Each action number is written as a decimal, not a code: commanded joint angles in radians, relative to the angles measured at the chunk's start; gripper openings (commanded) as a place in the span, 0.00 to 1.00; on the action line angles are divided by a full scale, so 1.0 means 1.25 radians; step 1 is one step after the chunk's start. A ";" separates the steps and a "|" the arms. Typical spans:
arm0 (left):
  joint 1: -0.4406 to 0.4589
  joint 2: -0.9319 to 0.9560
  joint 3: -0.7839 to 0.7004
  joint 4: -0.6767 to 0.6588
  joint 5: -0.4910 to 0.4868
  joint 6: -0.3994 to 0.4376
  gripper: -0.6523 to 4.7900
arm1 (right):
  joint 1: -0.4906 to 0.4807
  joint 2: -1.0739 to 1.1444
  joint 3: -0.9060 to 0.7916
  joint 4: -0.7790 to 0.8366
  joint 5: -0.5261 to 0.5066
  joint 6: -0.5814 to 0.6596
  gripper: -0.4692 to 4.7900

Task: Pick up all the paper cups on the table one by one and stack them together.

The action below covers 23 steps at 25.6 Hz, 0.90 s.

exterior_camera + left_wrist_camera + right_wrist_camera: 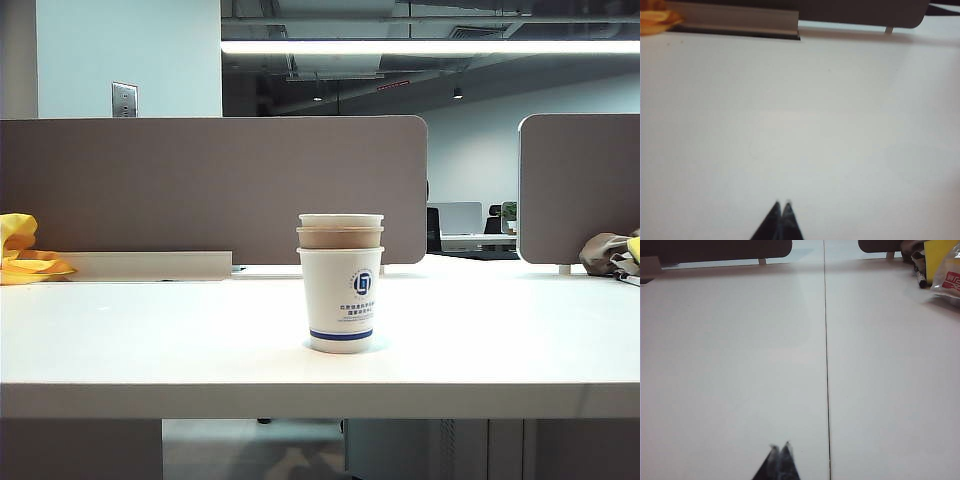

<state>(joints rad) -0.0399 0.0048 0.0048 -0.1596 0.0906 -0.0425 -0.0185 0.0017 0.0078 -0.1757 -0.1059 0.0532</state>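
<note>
All three paper cups (341, 285) stand nested in a single upright stack near the middle of the table (150, 340), a little back from its front edge: one white cup with the blue logo and band on the outside, the brown cup's rim showing above it, and a second white rim on top. So the count is two white, one brown, three in all, and none stands loose anywhere else on the table. By my reckoning the stacking is done and what is left is only to keep clear of it. The left end effector (782, 205) is clenched, its tips pressed together over bare table and holding nothing; the right end effector (779, 446) is likewise clenched and empty, beside the seam that runs across the table toward the back edge. Neither arm shows in the exterior view, and neither wrist view shows the stack, so both seem well apart from it. The sound way to finish is to stay back and low-risk: no sweep across the middle, since a light, tall stack would likely tip at a nudge. A yellow cloth (25, 252) lies at the back left.
</note>
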 commanded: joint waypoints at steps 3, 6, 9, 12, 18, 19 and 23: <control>0.001 0.001 0.002 -0.009 -0.033 -0.002 0.11 | 0.000 0.000 -0.005 0.006 0.000 0.003 0.08; 0.001 0.001 0.002 -0.009 -0.040 -0.002 0.11 | 0.000 0.000 -0.005 0.006 0.000 0.003 0.08; 0.001 0.001 0.002 -0.009 -0.039 -0.002 0.11 | 0.000 0.000 -0.005 0.006 0.000 0.003 0.08; 0.001 0.001 0.002 -0.009 -0.039 -0.002 0.11 | 0.000 0.000 -0.005 0.006 0.000 0.003 0.08; 0.001 0.001 0.002 -0.009 -0.039 -0.002 0.11 | 0.000 0.000 -0.005 0.006 0.000 0.003 0.08; 0.001 0.001 0.002 -0.009 -0.039 -0.002 0.11 | 0.000 0.000 -0.005 0.006 0.000 0.003 0.08; 0.001 0.001 0.002 -0.009 -0.039 -0.002 0.11 | 0.000 0.000 -0.005 0.006 0.000 0.003 0.08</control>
<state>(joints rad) -0.0399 0.0051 0.0059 -0.1699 0.0433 -0.0425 -0.0185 0.0017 0.0078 -0.1757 -0.1059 0.0547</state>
